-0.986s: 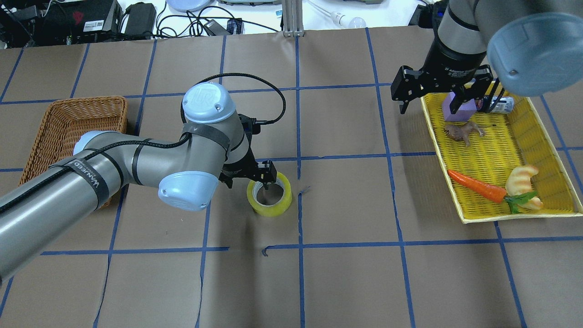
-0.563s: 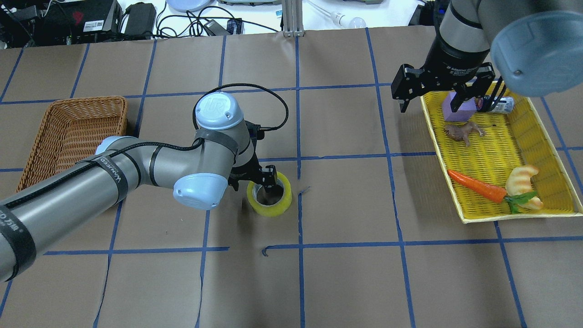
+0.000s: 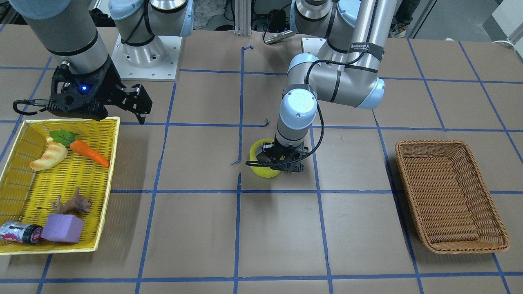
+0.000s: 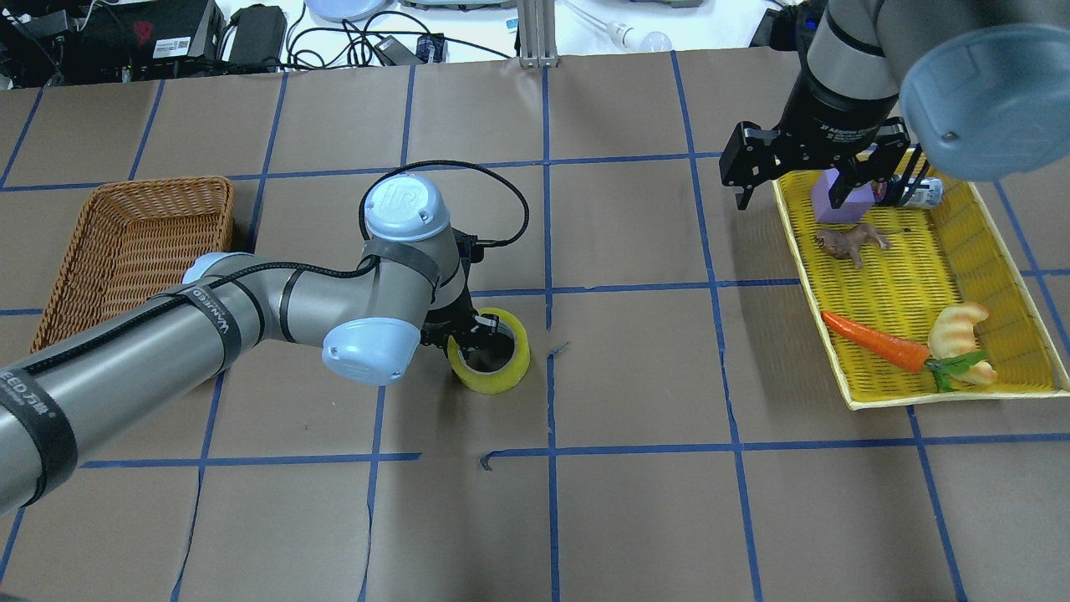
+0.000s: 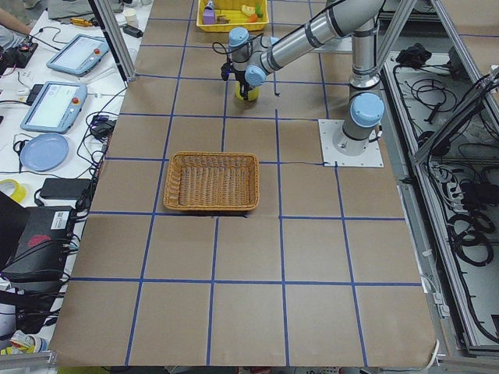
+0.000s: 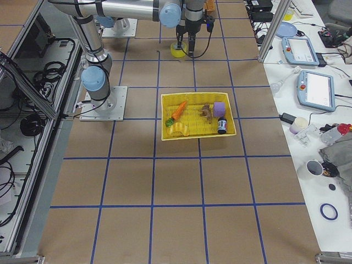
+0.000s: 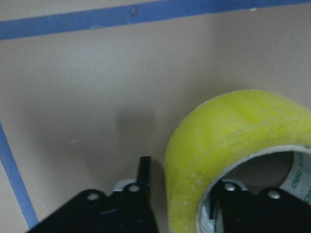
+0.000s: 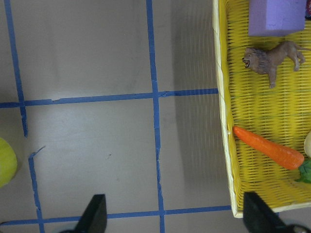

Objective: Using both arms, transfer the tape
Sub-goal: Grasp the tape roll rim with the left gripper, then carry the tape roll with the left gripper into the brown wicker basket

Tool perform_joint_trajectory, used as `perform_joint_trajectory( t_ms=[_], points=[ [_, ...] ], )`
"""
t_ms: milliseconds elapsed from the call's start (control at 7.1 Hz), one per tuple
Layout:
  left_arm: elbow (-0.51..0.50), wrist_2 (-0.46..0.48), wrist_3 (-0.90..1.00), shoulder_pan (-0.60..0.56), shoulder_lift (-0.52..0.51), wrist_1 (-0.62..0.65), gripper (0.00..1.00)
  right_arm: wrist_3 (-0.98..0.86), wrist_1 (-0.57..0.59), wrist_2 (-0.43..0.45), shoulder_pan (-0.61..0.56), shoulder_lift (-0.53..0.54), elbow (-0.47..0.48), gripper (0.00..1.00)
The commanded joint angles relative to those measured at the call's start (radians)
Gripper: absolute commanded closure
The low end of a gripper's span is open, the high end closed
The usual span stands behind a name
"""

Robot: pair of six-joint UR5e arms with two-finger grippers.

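The yellow tape roll (image 4: 501, 378) sits near the table's middle, slightly tilted; it also shows in the front view (image 3: 263, 172). My left gripper (image 4: 472, 334) is down on it, one finger inside the core and one outside. In the left wrist view the fingers (image 7: 144, 177) straddle the roll's wall (image 7: 228, 126), closing on it. My right gripper (image 4: 790, 191) is open and empty, hovering over the far left rim of the yellow tray (image 4: 911, 284). Its open fingertips (image 8: 95, 213) show in the right wrist view, with the tape (image 8: 5, 162) at the left edge.
The yellow tray holds a carrot (image 4: 873, 341), a croissant (image 4: 957, 328), a lion figure (image 4: 851, 241), a purple block (image 4: 840, 201) and a small can (image 4: 919, 194). A brown wicker basket (image 4: 150, 186) stands at the table's left. Blue tape lines grid the brown paper.
My left arm has lowered and moved in on the tape. Its fingers are closing over the roll's wall, and the roll shifted slightly left and tilted. The right arm barely moved.
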State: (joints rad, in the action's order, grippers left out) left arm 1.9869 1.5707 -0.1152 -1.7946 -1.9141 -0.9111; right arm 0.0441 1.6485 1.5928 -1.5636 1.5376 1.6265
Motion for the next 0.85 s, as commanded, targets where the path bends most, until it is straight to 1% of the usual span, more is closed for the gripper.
perform_joint_trajectory(
  t_ms=[0,141,282,563,704],
  points=[
    [-0.008,0.047,0.07,0.038,0.03,-0.027,1.0,-0.001,0.001,0.002,0.0,-0.004,0.003,0.0],
    [-0.01,0.072,0.151,0.123,0.059,-0.041,1.0,-0.001,0.001,0.001,0.001,-0.004,0.003,0.0],
    [-0.019,0.077,0.257,0.203,0.093,-0.081,1.0,-0.001,0.001,-0.001,0.001,-0.004,0.003,0.0],
    [-0.075,0.181,0.427,0.314,0.154,-0.15,1.0,-0.001,0.001,-0.01,-0.001,-0.004,0.003,0.0],
    [-0.115,0.183,0.501,0.387,0.174,-0.205,1.0,-0.001,0.001,-0.01,-0.001,-0.004,0.003,0.0]
  ],
)
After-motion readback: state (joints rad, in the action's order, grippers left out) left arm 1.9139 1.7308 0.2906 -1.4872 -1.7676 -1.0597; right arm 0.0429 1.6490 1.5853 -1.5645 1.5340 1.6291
